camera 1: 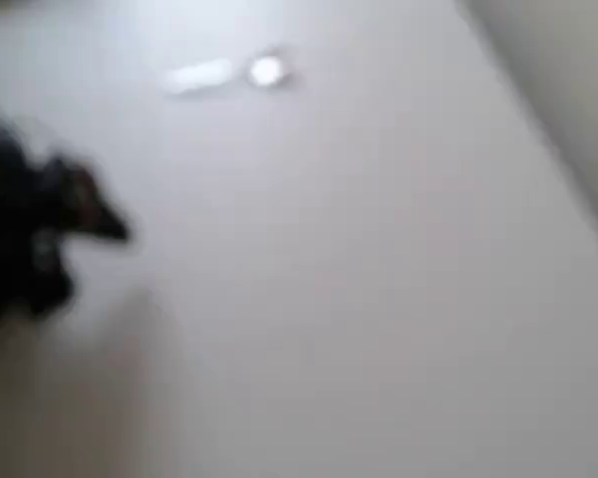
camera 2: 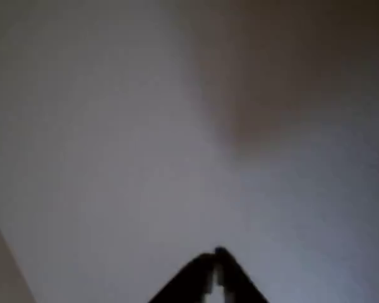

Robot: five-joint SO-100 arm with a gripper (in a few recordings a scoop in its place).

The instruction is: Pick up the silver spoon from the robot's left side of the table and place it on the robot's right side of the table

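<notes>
Your gripper (camera 2: pixel 216 255) is sitting with its fingers pressed together at the tips, gripping nothing, over the bare table (camera 2: pixel 114 158). In the overhead view the silver spoon (camera 1: pixel 224 74) is lying near the table's top edge, well apart from the arm.

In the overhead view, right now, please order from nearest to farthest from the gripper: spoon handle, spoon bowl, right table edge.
From the gripper, at the left:
1. Spoon handle, up top, pale blur.
2. Spoon bowl, just right of the handle.
3. Table edge, far right.
</notes>
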